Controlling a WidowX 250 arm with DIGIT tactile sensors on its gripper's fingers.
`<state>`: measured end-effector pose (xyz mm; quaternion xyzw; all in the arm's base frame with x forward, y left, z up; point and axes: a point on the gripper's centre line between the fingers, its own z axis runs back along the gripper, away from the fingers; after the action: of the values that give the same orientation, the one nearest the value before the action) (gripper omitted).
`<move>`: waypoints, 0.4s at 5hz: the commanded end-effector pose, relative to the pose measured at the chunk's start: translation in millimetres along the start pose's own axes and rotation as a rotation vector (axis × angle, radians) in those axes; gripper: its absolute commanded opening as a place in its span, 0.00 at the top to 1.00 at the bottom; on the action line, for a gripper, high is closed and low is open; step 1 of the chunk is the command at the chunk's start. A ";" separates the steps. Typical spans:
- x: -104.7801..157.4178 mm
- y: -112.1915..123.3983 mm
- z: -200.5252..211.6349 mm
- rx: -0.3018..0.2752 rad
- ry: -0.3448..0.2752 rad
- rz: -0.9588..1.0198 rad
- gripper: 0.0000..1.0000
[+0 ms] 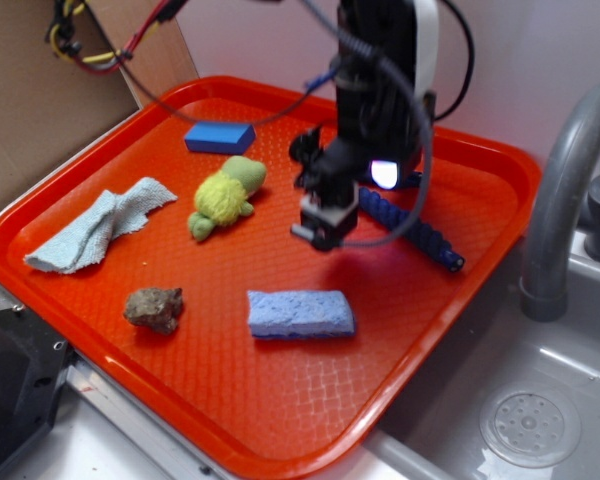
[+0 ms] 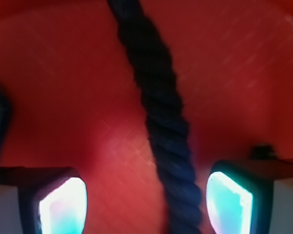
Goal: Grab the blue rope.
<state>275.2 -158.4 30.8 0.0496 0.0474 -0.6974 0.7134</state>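
Pincer (image 2: 145, 202) of mine is hanging wide open over the red tray (image 1: 460, 330), gripping nothing; I'm seeing the blue rope (image 2: 161, 122) lying between its fingers, nearer the right one.

A mock kitchen in a lab: a grey sink (image 1: 540, 420) with a faucet (image 1: 565, 200), an orange tray (image 1: 280, 420) beside it, loose wires (image 1: 90, 45) over cardboard (image 1: 30, 120).

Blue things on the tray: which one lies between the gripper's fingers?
The rope. The wrist view shows this dark twisted cord running between the open gripper's fingers. The sponge and the block lie apart from it.
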 end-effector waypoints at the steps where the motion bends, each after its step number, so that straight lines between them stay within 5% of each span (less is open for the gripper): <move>1: 25.1 -19.1 -22.7 0.020 -0.057 0.064 0.00; 2: 17.9 -14.7 -28.8 -0.006 -0.075 0.120 1.00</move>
<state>281.5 -170.9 13.9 0.0252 0.0077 -0.6521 0.7577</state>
